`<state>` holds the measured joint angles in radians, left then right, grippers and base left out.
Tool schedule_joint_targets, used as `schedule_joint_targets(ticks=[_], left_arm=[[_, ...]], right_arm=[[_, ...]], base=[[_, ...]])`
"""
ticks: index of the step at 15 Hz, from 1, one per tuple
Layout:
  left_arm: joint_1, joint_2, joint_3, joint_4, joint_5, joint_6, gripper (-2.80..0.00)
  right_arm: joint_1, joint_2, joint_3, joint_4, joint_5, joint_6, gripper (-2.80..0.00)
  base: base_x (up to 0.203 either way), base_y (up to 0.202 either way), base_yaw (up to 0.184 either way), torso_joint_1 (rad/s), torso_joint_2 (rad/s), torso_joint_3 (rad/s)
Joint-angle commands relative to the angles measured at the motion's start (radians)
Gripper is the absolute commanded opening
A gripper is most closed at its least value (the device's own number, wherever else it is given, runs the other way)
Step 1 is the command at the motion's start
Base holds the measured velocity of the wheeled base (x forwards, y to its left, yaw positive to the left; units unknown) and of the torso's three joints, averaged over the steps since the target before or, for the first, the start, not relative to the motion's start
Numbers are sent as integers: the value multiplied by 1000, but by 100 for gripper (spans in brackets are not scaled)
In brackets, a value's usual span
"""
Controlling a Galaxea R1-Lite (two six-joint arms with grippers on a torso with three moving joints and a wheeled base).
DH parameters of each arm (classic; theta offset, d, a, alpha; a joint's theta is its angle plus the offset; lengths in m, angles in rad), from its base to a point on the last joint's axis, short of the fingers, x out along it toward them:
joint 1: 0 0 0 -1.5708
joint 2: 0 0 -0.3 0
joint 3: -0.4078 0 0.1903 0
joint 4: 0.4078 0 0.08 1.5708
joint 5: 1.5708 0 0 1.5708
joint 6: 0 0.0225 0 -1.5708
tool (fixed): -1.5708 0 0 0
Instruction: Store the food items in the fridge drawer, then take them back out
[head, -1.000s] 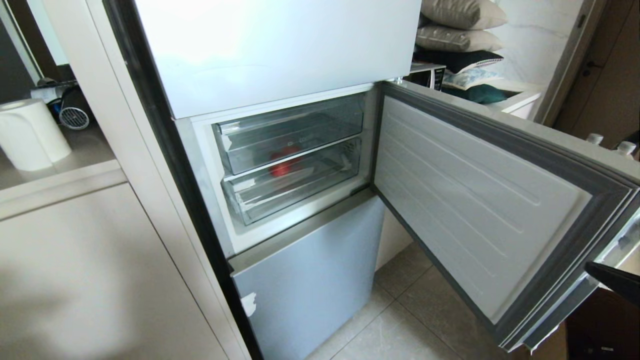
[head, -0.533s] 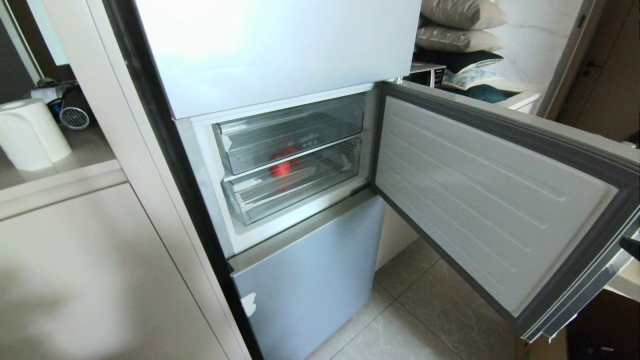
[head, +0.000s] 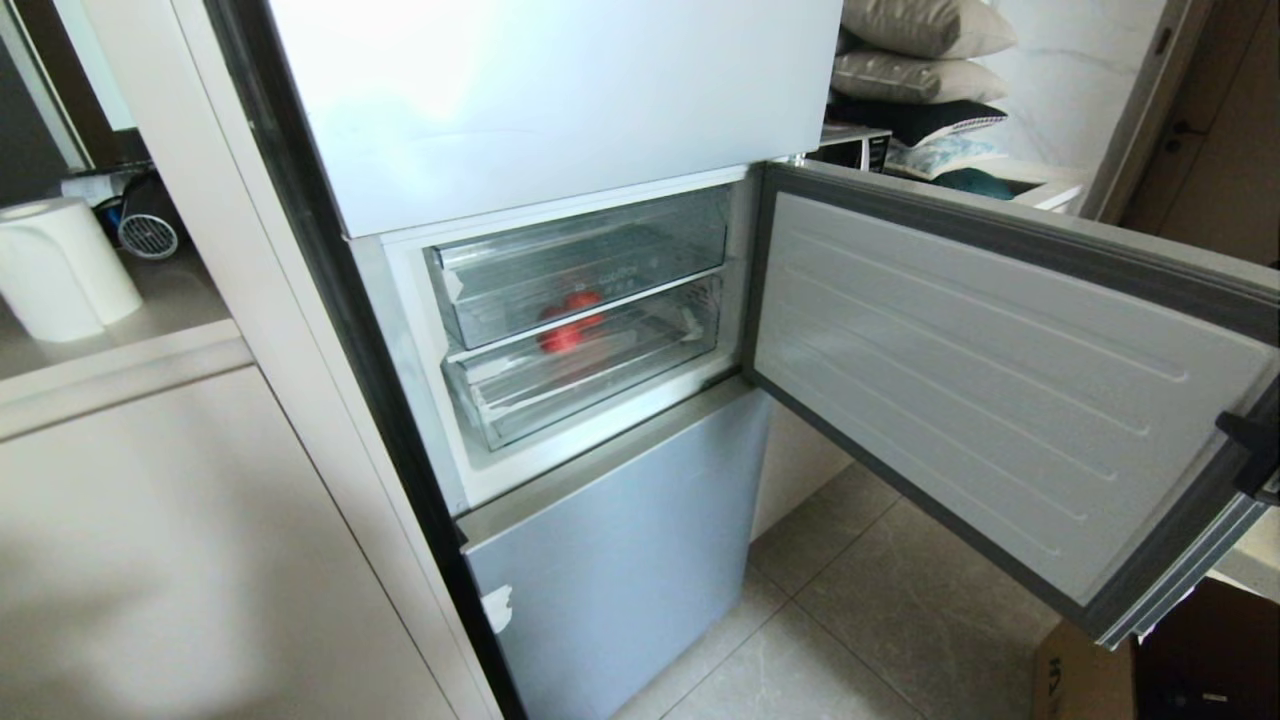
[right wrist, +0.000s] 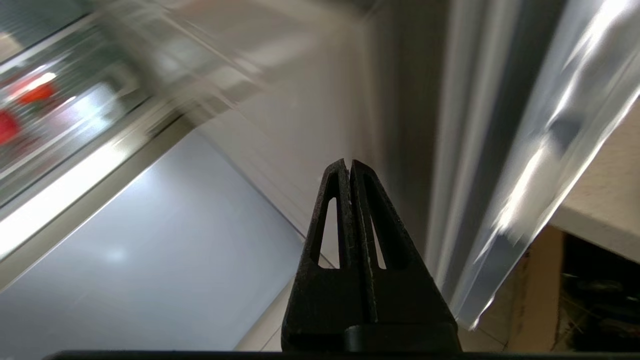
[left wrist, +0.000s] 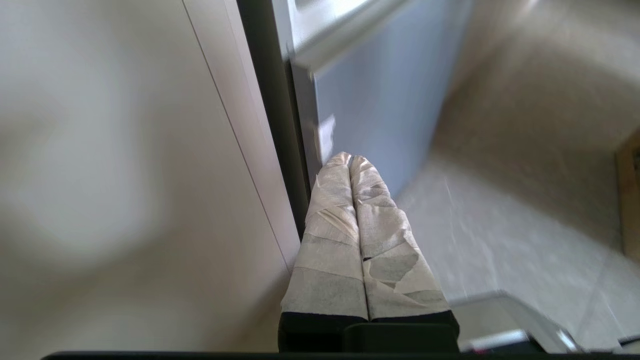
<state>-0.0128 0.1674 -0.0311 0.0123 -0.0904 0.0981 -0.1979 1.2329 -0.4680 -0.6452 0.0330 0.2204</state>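
A red food item (head: 565, 325) shows through the clear plastic where two bins meet in the open fridge compartment. I cannot tell which bin holds it. The lower bin is the fridge drawer (head: 590, 375), pushed in under another clear bin (head: 580, 260). The right wrist view shows the food item (right wrist: 35, 92) as a red blur. My right gripper (right wrist: 348, 162) is shut and empty, close to the open door's inner panel (right wrist: 320, 100). A black part of that arm (head: 1252, 455) shows at the door's outer edge. My left gripper (left wrist: 348, 157), tape-wrapped, is shut and empty, low by the bottom fridge door (left wrist: 380, 100).
The compartment door (head: 980, 370) stands wide open to the right over the tiled floor (head: 850, 620). A beige cabinet panel (head: 200, 560) flanks the fridge on the left, with a paper roll (head: 60, 265) on its counter. A cardboard box (head: 1080, 680) sits under the door's corner.
The compartment door has swung wider open to the right. The black part of my right arm at the picture's right edge has risen along the door's outer edge.
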Motion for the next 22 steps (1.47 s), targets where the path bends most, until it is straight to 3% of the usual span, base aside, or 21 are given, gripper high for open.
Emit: schedule_joint_targets(ticks=[1, 3, 5, 7, 12, 15, 18, 20, 22], left_arm=[[6, -150, 0, -2, 2, 5, -280], [10, -167, 5, -9, 20, -7, -280], [10, -167, 6, -8, 54, -77, -280], [10, -167, 8, -6, 63, -104, -280], [10, -167, 7, -5, 64, -106, -280], [11, -167, 11, -2, 109, -115, -280], [11, -167, 20, -6, 97, -86, -280], [11, -167, 22, -8, 95, -87, -280], [11, -167, 22, -8, 95, -88, -280]], right_arm=[[-63, 122, -10, -70, 2, -3, -280], [-77, 129, -14, -80, 2, 3, -280], [-78, 131, -17, -80, 2, 4, -280], [-81, 143, -27, -80, 2, 5, -280], [-146, 189, -65, -80, 2, 5, -280], [-166, 209, -78, -81, 2, 5, -280], [-167, 199, -81, -82, 3, 8, -280], [-163, 186, -79, -82, 22, -11, -280], [-156, 227, -97, -91, 56, -86, -280]], base=[[0, 0, 0, 0, 0, 0], [0, 0, 0, 0, 0, 0], [0, 0, 0, 0, 0, 0], [0, 0, 0, 0, 0, 0], [0, 0, 0, 0, 0, 0], [0, 0, 0, 0, 0, 0], [0, 0, 0, 0, 0, 0], [0, 0, 0, 0, 0, 0], [0, 0, 0, 0, 0, 0]])
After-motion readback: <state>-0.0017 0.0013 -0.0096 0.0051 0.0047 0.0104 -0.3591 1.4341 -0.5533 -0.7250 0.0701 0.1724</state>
